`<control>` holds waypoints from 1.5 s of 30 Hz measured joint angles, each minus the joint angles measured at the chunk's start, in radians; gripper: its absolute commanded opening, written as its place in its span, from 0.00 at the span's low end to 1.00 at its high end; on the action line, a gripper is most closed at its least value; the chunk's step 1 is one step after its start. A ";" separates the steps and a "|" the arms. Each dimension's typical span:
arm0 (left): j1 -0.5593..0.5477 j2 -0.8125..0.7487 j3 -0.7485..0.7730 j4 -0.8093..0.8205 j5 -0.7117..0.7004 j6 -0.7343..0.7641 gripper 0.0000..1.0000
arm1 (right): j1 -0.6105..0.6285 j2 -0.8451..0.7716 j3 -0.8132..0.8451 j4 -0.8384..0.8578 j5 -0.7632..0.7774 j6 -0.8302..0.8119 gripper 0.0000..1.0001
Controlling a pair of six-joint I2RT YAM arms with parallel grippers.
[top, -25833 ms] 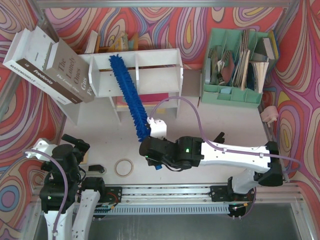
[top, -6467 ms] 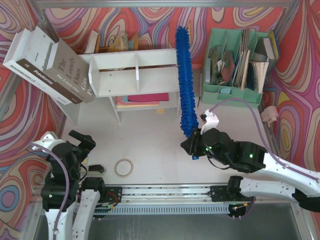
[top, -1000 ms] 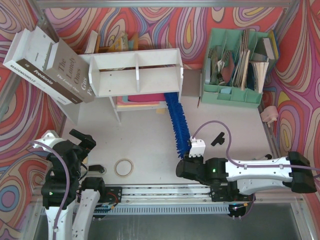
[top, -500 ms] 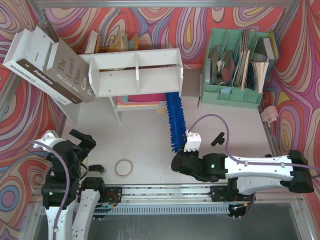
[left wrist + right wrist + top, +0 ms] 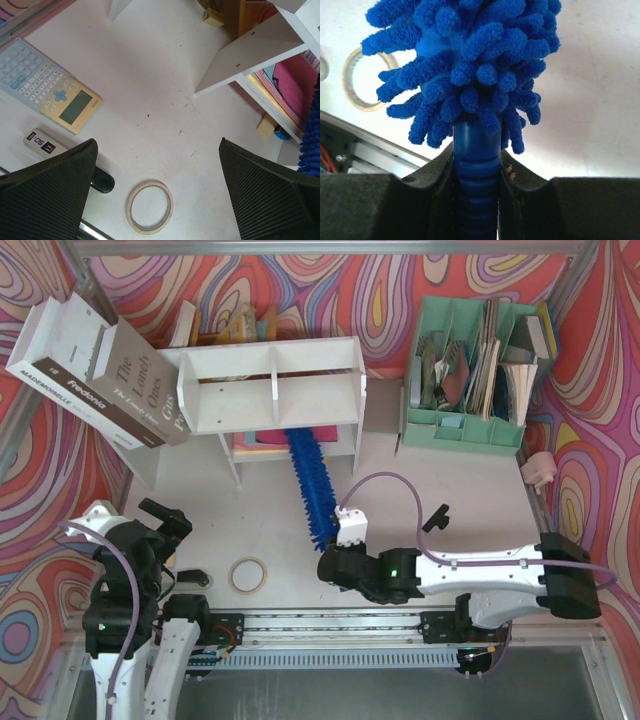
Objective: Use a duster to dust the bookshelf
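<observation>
The white bookshelf (image 5: 270,380) stands at the back centre, with pink and yellow books on its lower shelf. The blue fluffy duster (image 5: 312,485) lies slanted, its far tip under the upper shelf's front edge, its handle toward me. My right gripper (image 5: 328,552) is shut on the ribbed blue handle (image 5: 476,165), and the shaggy head (image 5: 465,65) fills the right wrist view. My left gripper (image 5: 165,520) stays open near the front left, its fingers (image 5: 45,190) wide apart to the left of a tape roll (image 5: 149,207). The bookshelf's leg panel (image 5: 250,55) and the duster's edge (image 5: 312,135) show in the left wrist view.
A mint-green file organizer (image 5: 475,365) full of papers stands at the back right. Large books (image 5: 95,365) lean at the back left. A tape roll (image 5: 248,574), a calculator (image 5: 50,85) and a small black and white device (image 5: 45,145) lie at the front left.
My right arm has swung left along the front of the table, sweeping the duster's tip leftward along the lower shelf. The left arm has not moved.
</observation>
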 measured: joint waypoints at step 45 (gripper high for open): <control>0.000 0.000 0.000 0.000 0.000 0.000 0.98 | 0.010 0.326 0.257 0.217 -0.156 -0.152 0.00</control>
